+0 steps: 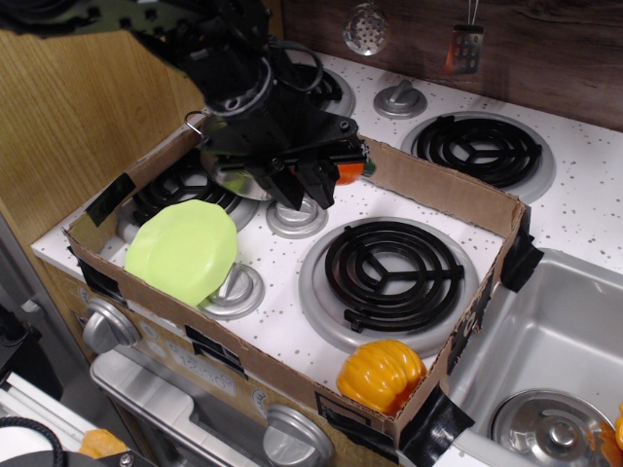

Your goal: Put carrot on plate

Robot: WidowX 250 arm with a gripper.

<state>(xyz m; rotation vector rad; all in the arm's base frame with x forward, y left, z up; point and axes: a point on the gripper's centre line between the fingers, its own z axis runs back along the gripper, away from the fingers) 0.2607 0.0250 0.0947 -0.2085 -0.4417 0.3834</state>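
The black gripper (310, 182) is clamped on the smooth orange plastic carrot (348, 172), held up above the speckled white tabletop (292, 292) with only its orange end and a hint of green top peeking out. Inside the shallow brown cardboard tray (443, 190), the faceted lime-green round plastic plate (182, 250) sits bare at the left. The ribbed yellow-orange pumpkin toy (381, 374) rests in the tray's near corner, and the shiny steel pot (226, 177) is half hidden behind the arm.
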